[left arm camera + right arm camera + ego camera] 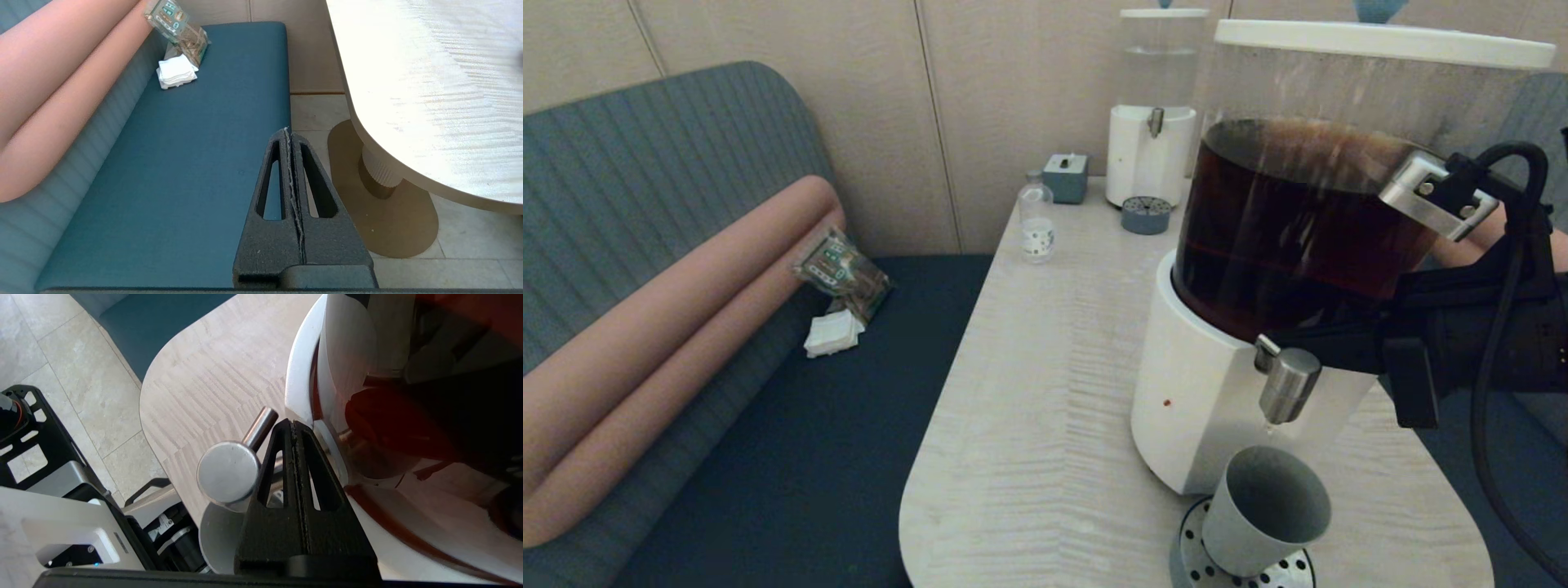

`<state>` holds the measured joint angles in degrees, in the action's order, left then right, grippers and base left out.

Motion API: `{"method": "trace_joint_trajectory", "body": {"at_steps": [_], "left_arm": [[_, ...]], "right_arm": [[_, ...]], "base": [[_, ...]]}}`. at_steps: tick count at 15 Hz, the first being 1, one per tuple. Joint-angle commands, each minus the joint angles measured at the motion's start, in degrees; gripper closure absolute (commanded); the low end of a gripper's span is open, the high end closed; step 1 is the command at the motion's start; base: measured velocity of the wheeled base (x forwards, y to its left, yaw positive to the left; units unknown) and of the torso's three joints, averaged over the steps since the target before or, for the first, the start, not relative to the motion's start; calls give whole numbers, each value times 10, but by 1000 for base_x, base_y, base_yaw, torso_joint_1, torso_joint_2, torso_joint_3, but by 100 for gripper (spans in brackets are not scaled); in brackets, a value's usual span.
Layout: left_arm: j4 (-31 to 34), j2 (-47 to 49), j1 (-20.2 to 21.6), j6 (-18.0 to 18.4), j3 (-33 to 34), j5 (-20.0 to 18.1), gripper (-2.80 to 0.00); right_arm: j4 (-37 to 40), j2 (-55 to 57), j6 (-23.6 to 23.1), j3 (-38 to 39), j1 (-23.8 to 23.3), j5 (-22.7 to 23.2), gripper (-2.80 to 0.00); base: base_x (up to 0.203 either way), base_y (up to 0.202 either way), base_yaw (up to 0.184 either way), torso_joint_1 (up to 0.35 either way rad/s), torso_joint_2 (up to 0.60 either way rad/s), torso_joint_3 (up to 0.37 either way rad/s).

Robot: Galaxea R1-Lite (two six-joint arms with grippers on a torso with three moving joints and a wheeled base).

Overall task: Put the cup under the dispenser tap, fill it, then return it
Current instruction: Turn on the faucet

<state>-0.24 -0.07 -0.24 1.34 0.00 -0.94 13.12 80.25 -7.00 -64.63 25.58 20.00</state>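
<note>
The grey cup (1262, 510) stands slightly tilted on a perforated drip tray (1201, 563), directly below the steel dispenser tap (1289, 384) of the big white-based dispenser (1201, 408) with dark brown liquid. Its inside looks grey, with no liquid that I can see. My right gripper (1270, 336) reaches in from the right and is shut on nothing. Its tips lie between the tap and the dispenser base. In the right wrist view the right gripper (291, 424) sits beside the tap's round top (228, 475) and its lever rod (259, 422), with the cup (218, 535) below. My left gripper (288, 130) hangs shut over the bench.
A small clear-liquid dispenser (1152, 147), a small clear bottle (1036, 216), a grey box (1066, 178) and a round grey disc (1146, 215) stand at the table's far end. A snack packet (841, 269) and napkins (833, 333) lie on the blue bench (809, 457).
</note>
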Motion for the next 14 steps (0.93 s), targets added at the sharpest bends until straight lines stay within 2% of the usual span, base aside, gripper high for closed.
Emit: {"method": "trace_joint_trajectory", "body": {"at_steps": [1, 6, 14], "left_arm": [[0, 1, 0, 0, 0, 0, 0], [1, 1, 0, 0, 0, 0, 0], [0, 1, 0, 0, 0, 0, 0]], "right_arm": [[1, -11, 0, 8, 0, 0, 0], [-22, -32, 0, 29, -3, -2, 0], [-22, -87, -1, 72, -34, -3, 0]], "base": [[0, 0, 0, 0, 0, 0], [0, 0, 0, 0, 0, 0], [0, 0, 0, 0, 0, 0]]}}
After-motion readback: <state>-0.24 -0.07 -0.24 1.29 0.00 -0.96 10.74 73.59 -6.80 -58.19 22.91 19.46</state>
